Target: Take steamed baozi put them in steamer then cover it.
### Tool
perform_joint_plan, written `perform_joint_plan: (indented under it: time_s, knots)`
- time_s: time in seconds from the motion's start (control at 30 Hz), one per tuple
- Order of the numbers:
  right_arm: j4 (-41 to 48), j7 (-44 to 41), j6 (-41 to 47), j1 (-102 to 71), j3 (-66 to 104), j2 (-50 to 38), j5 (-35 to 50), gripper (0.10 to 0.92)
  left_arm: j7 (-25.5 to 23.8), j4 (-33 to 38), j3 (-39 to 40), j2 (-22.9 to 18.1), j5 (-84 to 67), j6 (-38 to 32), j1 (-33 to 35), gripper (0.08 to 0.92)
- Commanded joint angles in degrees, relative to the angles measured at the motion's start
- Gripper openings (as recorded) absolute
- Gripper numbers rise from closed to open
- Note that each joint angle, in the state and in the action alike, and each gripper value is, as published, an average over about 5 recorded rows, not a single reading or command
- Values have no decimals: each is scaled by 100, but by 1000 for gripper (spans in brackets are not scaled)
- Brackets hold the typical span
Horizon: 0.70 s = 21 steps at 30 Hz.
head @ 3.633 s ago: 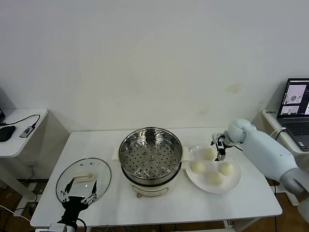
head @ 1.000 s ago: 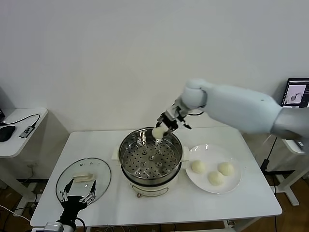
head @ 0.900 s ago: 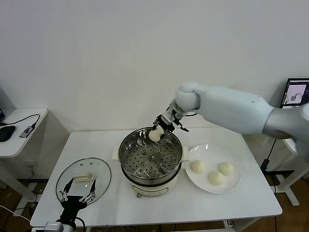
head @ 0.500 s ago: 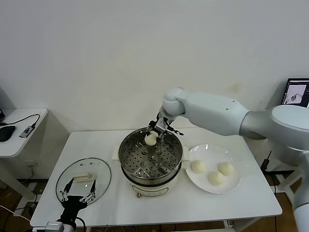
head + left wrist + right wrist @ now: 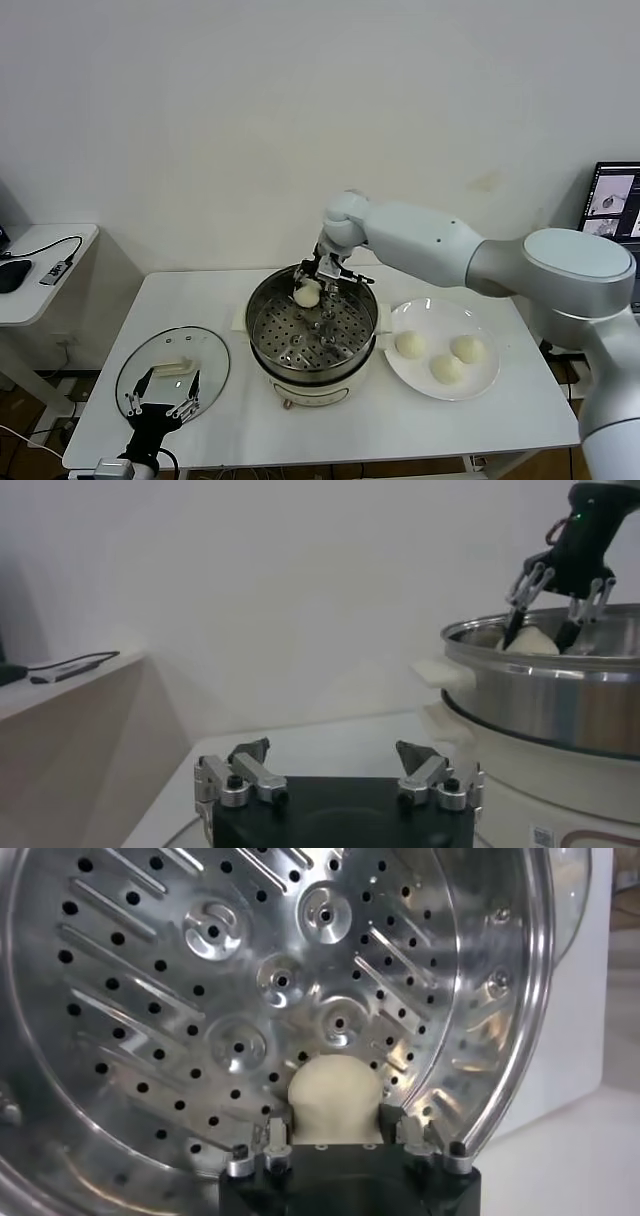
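Observation:
The steel steamer (image 5: 312, 345) stands mid-table, its perforated tray (image 5: 240, 978) uncovered. One steamed baozi (image 5: 307, 294) lies on the tray at its back edge, near the wall. My right gripper (image 5: 312, 284) hangs just over it, open, and its fingers (image 5: 396, 1128) straddle the bun (image 5: 335, 1096) closely on both sides. Three more baozi (image 5: 410, 344) (image 5: 466, 349) (image 5: 445, 368) sit on the white plate (image 5: 428, 314) right of the steamer. My left gripper (image 5: 158, 408) is open and empty at the near left, over the front rim of the glass lid (image 5: 172, 362).
The right arm reaches in from the right, over the back of the plate. A side table (image 5: 45, 290) with a mouse and cable stands at the left. A laptop (image 5: 612, 205) is at the far right. Bare tabletop (image 5: 450, 430) lies in front of the plate.
My right gripper rose and carried the baozi left from the plate to the steamer, and its fingers spread apart around it. The left arm has not moved.

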<state>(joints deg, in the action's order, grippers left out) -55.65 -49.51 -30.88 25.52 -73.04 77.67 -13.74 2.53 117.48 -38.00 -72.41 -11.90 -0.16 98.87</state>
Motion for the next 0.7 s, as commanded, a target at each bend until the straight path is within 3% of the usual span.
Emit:
perform_joint_plan:
  time_s: [0.03,0.17,0.37,0.57,0.7]
  knots:
    - [-407,-235,180,411,-155,-176,642,750,4,5,-7,-5,5,1,-1,823]
    - [-1072,-512,976,886,-302,-579,1394,814,5,47,-3,-14,7,6,-12,823]
    - [-2305,-880,3563,1471,-387,-1702,2459,823,5,92,5,3,12,15,-48,823]
    - [-3444,-740,5442,1682,-375,-2979,2781,823,7,73,-21,74,17,3,-58,823]
    - [-3835,-748,5894,1571,-269,-3708,2868,823,8,27,-33,150,14,1,-96,823]
